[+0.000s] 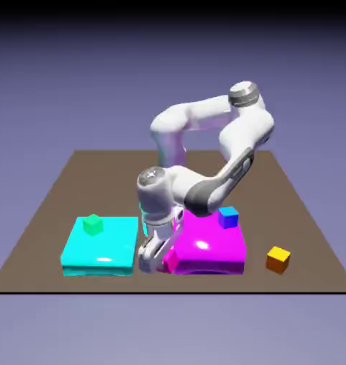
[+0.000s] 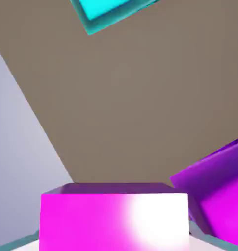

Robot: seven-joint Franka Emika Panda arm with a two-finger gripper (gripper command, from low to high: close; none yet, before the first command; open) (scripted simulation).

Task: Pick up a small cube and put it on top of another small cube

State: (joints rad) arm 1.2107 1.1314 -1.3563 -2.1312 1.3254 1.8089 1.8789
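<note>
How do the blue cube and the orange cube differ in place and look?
The blue cube sits up on the magenta block, while the orange cube rests directly on the table. The orange cube lies nearer the camera and farther toward the exterior view's right than the blue cube. One is blue, the other orange. Both are small cubes, and neither is in the gripper.

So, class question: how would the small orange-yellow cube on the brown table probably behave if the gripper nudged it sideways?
The small orange-yellow cube would probably slide rather than roll, since its sides look flat and its edges sharp. It seems unlikely to tip from a low push, being about as wide as tall. Its crisp shape suggests it is stiff.
</note>
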